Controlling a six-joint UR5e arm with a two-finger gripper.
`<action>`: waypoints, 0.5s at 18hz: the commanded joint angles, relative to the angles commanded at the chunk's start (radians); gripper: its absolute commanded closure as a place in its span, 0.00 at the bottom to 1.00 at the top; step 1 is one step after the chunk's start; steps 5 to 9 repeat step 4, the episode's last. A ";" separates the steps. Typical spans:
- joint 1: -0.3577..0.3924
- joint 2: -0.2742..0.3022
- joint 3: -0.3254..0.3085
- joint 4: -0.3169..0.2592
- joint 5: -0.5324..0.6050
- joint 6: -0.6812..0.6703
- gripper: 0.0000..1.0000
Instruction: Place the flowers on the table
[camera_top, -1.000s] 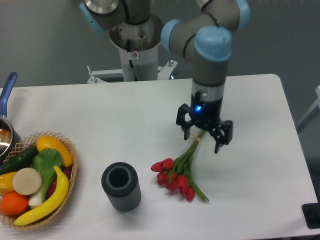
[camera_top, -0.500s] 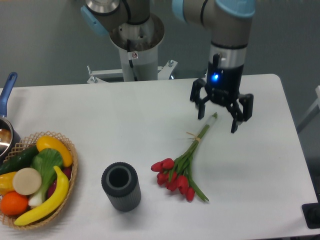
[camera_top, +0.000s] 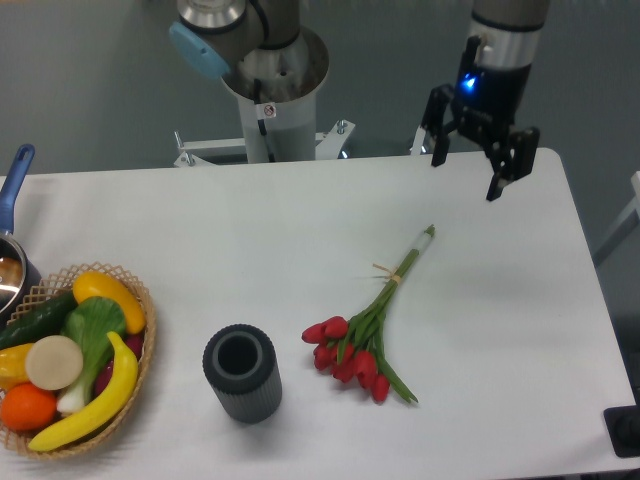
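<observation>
Camera view, flowers (camera_top: 366, 330): lying flat on worktop (camera_top: 250, 230).
End effector (camera_top: 475, 172): wide apart, holding nothing, raised well clear.

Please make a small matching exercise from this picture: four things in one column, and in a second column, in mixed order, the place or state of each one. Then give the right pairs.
Things:
1. flowers
2. claw
3. dark cylinder vase
4. wicker basket

Places or states:
A. standing upright, empty, left of the red blooms
B. open, raised above the far right part of the table
C. lying flat on the white surface, stems pointing to the far right
D. at the left edge, full of fruit and vegetables

Pairs: 1-C, 2-B, 3-A, 4-D
</observation>
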 joint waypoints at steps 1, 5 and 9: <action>0.000 0.000 -0.002 0.000 0.000 0.000 0.00; -0.002 0.003 -0.003 0.000 0.000 0.000 0.00; -0.002 0.003 -0.003 0.000 0.000 0.000 0.00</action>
